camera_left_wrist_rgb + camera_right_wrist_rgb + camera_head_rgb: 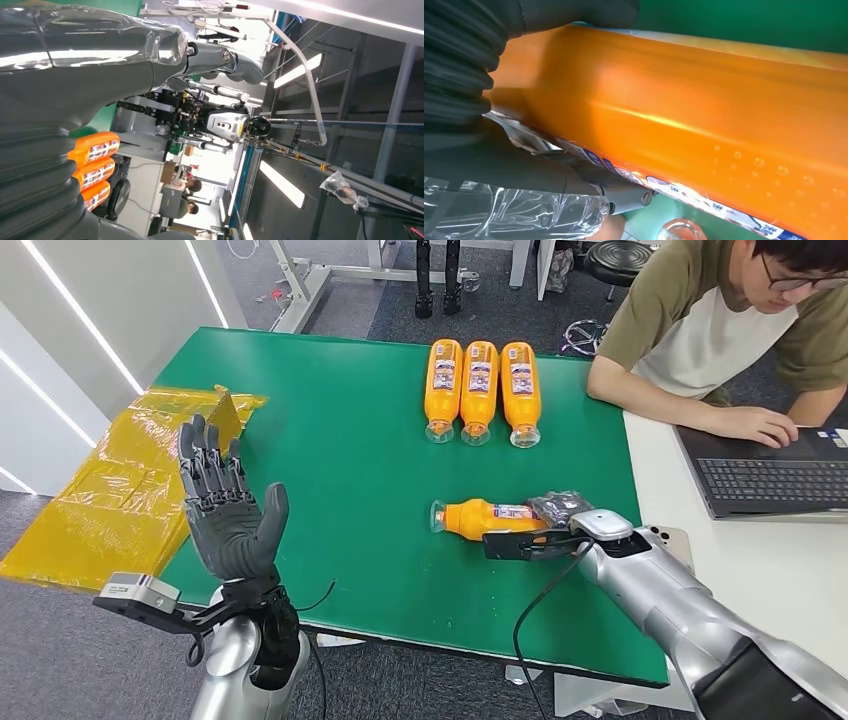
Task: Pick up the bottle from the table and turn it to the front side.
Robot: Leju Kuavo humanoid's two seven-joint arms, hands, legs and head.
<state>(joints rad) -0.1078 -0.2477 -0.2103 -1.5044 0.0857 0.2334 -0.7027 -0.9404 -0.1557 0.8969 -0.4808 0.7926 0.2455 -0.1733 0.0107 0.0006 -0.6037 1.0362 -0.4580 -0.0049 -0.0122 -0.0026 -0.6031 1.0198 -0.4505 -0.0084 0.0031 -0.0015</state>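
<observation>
Now our right hand (556, 512) grips the bottle (482, 517).
It lies on the table (340, 440); our left hand (228, 510) is raised, fingers spread.

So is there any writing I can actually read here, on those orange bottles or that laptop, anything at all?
Nothing can be read.
Three orange bottles in a row: printed labels, too small.
Orange bottle in the right hand: label shows blurred print, unreadable.
Laptop: key legends too small.
Yellow bags: no writing visible.
</observation>
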